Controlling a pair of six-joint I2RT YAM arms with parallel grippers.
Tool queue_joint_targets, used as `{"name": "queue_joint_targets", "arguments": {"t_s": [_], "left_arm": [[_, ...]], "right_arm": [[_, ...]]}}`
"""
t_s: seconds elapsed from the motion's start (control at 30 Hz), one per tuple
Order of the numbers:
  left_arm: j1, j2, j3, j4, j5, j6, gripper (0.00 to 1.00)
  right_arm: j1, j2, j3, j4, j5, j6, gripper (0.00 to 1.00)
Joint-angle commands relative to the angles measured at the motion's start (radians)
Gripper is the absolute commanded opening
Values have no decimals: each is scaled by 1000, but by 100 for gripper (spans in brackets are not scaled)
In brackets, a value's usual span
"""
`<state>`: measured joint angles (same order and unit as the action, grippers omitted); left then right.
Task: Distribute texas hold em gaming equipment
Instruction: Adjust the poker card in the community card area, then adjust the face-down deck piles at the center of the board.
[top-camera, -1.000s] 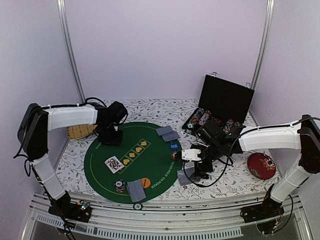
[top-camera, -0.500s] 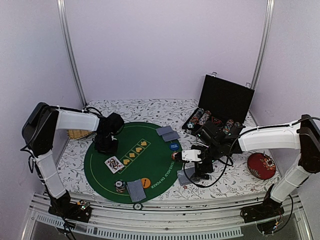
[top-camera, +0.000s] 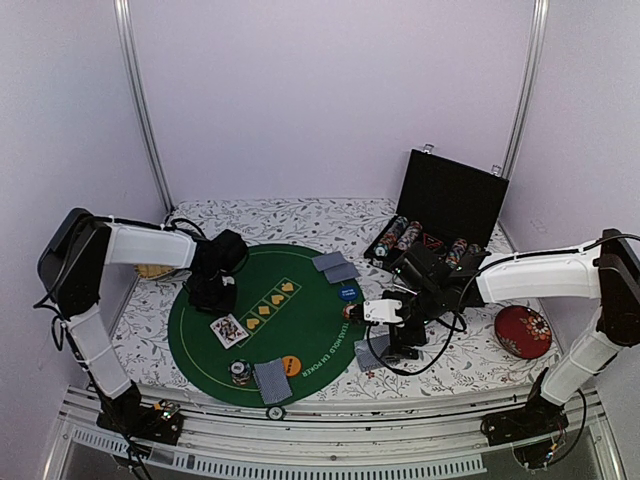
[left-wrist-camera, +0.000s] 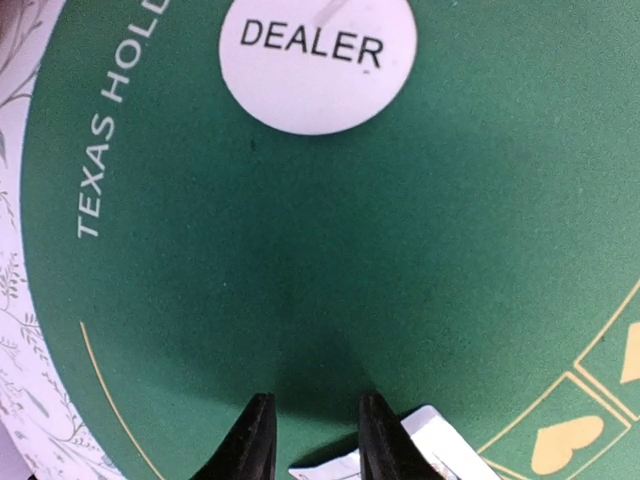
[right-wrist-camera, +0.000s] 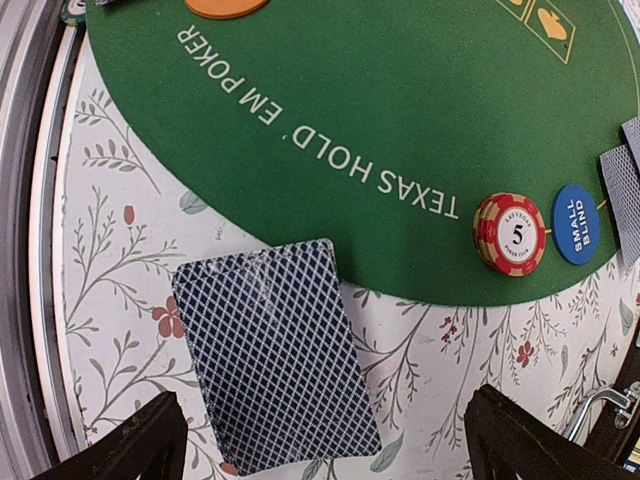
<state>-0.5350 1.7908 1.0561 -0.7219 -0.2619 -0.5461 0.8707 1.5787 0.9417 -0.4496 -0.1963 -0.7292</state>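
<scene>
While my left gripper (left-wrist-camera: 315, 445) hangs over the round green felt mat (left-wrist-camera: 300, 260), its jaws stand narrowly apart and hold nothing. The white round DEALER button (left-wrist-camera: 316, 62) lies on the felt ahead. My right gripper (right-wrist-camera: 330, 430) is spread wide and empty above blue-grey diamond-backed playing cards (right-wrist-camera: 275, 350) on the floral tablecloth (right-wrist-camera: 110, 230), just off the mat. A red-and-cream striped poker chip (right-wrist-camera: 511, 233) sits beside a blue round SMALL BLIND button (right-wrist-camera: 575, 223).
</scene>
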Motion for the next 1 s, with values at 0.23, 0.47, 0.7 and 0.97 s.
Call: {"name": "queue_joint_targets", "arguments": {"t_s": [0.23,0.47,0.7,0.97], "left_arm": [[-67,-124,95,-30,-80,-8,38],[-241,-141,156,117,86,56,43],[-332,-141,66,331,372,-15,42],[-395,-91,-25,552,501,-106,46]], "right_arm": [[7,62,6,-20,-56,-40,99],[8,70,-14,19,-77,-78,99],[8,124,-19,-33,-86,-75,99],[9,144,-20,12,-62,-27,92]]}}
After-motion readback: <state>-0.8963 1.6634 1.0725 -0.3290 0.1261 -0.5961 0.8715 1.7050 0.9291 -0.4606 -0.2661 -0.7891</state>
